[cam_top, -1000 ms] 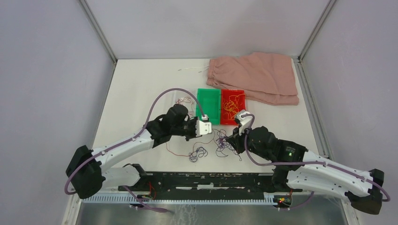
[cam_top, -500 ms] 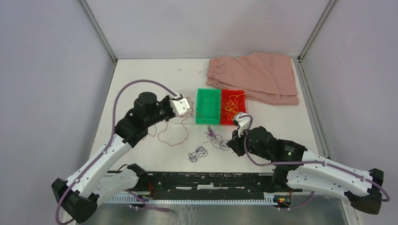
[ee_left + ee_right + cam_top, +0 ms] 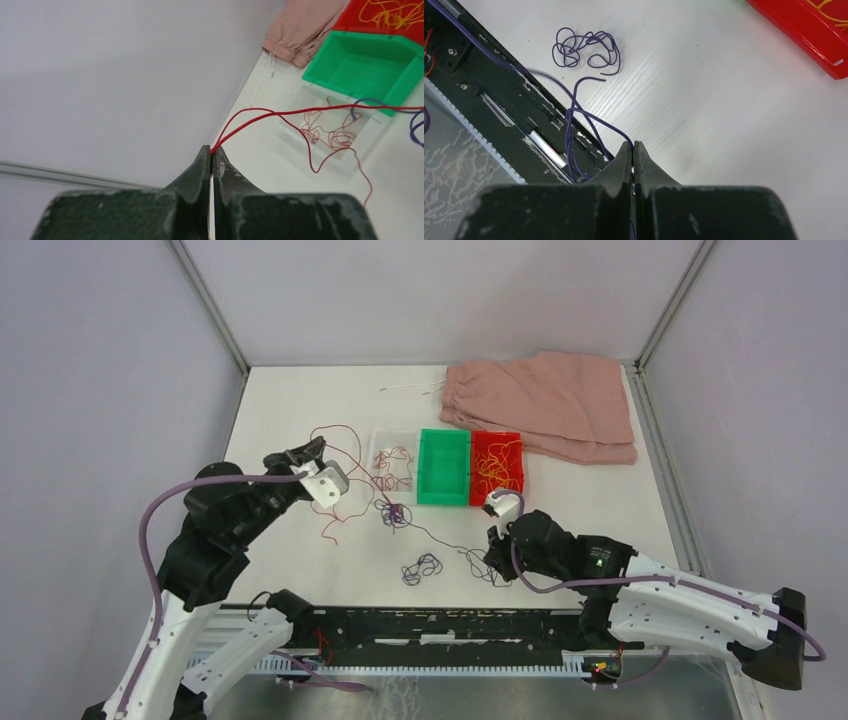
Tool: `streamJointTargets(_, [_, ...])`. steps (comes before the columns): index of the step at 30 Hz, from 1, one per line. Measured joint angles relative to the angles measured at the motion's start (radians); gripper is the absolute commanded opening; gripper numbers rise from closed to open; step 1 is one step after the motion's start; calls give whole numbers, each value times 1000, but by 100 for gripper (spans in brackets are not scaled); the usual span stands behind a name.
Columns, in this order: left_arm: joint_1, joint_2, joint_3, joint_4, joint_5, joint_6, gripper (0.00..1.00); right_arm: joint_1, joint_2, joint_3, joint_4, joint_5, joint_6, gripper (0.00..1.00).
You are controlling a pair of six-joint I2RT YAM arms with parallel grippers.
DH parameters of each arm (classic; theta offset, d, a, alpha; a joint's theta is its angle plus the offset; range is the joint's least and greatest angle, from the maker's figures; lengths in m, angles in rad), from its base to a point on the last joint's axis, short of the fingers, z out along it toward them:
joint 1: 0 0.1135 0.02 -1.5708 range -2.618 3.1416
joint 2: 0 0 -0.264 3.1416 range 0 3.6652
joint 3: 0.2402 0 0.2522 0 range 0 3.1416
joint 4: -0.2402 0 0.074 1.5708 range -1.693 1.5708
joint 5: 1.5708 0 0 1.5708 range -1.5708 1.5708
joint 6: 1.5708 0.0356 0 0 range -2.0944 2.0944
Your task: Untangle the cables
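My left fingers (image 3: 206, 159) are pinching a thin red wire (image 3: 280, 112), lifting it, I judge, to draw it taut out of the knot (image 3: 393, 512). My right fingers (image 3: 628, 152) are clamping a glossy purple wire (image 3: 616, 131) low as an anchor. A curly purple clump (image 3: 586, 49) is lying loose on the smooth white counter (image 3: 724, 125) nearby.

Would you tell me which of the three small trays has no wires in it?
The green plastic tray, the middle one: the clear tray beside it holds thin red wires, the red plastic tray holds yellow-orange wires.
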Motion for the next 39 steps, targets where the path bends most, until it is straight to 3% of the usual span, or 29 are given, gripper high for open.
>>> streamJointTargets(18, [0,-8,155,58,-504,440,3,-8,4,48,-239,247,119,0])
streamJointTargets(24, [0,34,164,74,-558,476,3,-13,-45,56,-303,316,154,1])
streamJointTargets(32, [0,-16,26,-24,-516,446,3,-14,-50,69,-252,296,137,57])
streamJointTargets(35, [0,-29,-56,-58,-518,433,3,-14,-11,69,-163,251,95,65])
streamJointTargets(39, [0,-17,-79,-74,-528,417,3,-14,70,73,-63,190,30,66])
